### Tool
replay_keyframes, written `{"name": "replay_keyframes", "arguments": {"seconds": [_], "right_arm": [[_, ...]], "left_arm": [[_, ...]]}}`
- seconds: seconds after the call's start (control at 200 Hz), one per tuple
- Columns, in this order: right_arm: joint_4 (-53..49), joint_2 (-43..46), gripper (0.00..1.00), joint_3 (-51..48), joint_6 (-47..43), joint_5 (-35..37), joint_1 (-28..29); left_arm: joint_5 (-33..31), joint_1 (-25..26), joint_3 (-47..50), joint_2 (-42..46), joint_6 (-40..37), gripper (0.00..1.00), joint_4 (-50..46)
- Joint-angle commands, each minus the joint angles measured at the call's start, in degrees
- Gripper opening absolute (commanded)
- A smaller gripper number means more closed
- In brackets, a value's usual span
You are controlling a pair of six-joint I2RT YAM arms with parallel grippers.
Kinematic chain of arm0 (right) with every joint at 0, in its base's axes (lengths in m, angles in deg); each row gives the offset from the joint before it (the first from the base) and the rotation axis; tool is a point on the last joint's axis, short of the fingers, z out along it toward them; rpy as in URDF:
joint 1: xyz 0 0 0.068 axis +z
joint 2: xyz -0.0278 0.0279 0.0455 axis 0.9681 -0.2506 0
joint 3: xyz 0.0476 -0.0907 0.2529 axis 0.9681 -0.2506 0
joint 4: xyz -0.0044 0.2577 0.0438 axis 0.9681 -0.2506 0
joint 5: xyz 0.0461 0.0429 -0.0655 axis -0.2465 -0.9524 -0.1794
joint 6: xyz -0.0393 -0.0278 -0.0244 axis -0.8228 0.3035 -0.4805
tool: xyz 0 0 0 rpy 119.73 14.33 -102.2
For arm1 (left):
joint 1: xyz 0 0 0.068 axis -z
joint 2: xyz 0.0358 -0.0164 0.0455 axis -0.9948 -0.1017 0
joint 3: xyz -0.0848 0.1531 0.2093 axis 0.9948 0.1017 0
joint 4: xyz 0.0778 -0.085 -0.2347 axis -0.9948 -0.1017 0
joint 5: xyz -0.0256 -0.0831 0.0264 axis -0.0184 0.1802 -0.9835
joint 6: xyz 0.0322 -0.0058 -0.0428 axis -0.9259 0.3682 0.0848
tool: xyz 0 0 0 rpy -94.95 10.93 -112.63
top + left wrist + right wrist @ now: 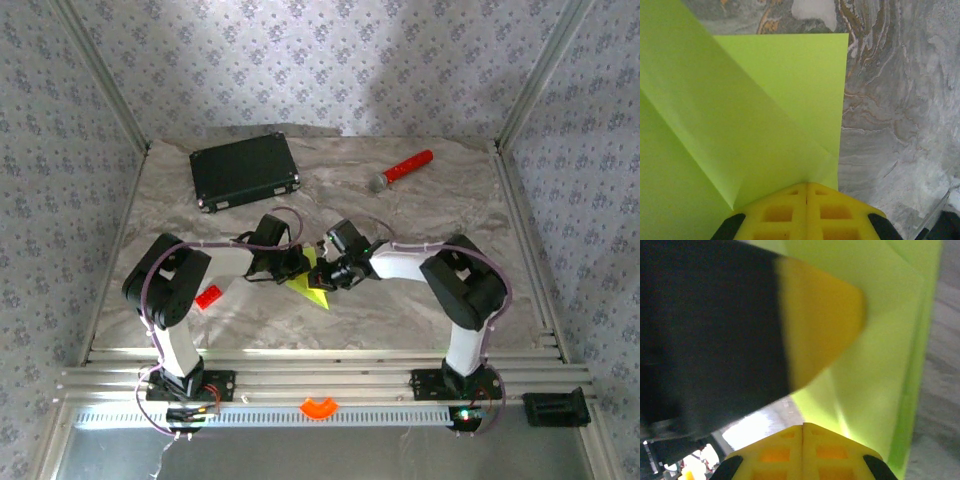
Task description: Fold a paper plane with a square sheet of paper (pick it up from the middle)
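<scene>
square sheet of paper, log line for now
square sheet of paper: diagonal flap folded | left gripper: shut at sheet | right gripper: shut at sheet

The green paper (740,125), one flap folded diagonally across it, lies on the marbled grey table (900,100), with the left gripper (806,187) closed, yellow fingers together, at its near edge.
</scene>
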Motion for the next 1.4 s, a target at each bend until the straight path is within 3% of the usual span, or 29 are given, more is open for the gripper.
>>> {"name": "replay_keyframes", "arguments": {"seconds": [0.0,0.335,0.465,0.665,0.949,1.189,1.399], "right_arm": [[-2.93,-3.30,0.00,-2.06,-1.43,1.07,-1.26],[12.81,-1.72,0.00,-18.98,5.62,-5.02,-1.40],[12.60,-0.20,0.00,-20.78,6.14,-4.49,-1.71],[11.11,2.17,0.00,-21.33,5.75,-3.84,-2.50],[10.86,2.21,0.00,-21.63,5.73,-3.46,-2.62],[10.05,2.39,0.00,-22.91,5.44,-2.51,-2.69],[9.23,2.66,0.00,-23.61,4.77,-2.14,-2.80]], "left_arm": [[-4.36,0.26,0.52,-2.65,-1.00,0.05,-4.28],[-0.38,0.05,-1.79,1.39,-3.00,0.10,-2.63],[-0.33,0.97,-1.89,5.25,-3.29,0.15,-3.48],[-1.54,3.92,1.14,8.71,-1.36,0.11,-2.99],[-0.06,5.23,3.47,2.45,2.32,0.08,4.37],[-3.05,1.34,3.94,-0.15,-0.36,0.06,1.72],[-1.88,-4.54,2.73,-1.33,-4.11,0.06,0.61]]}}
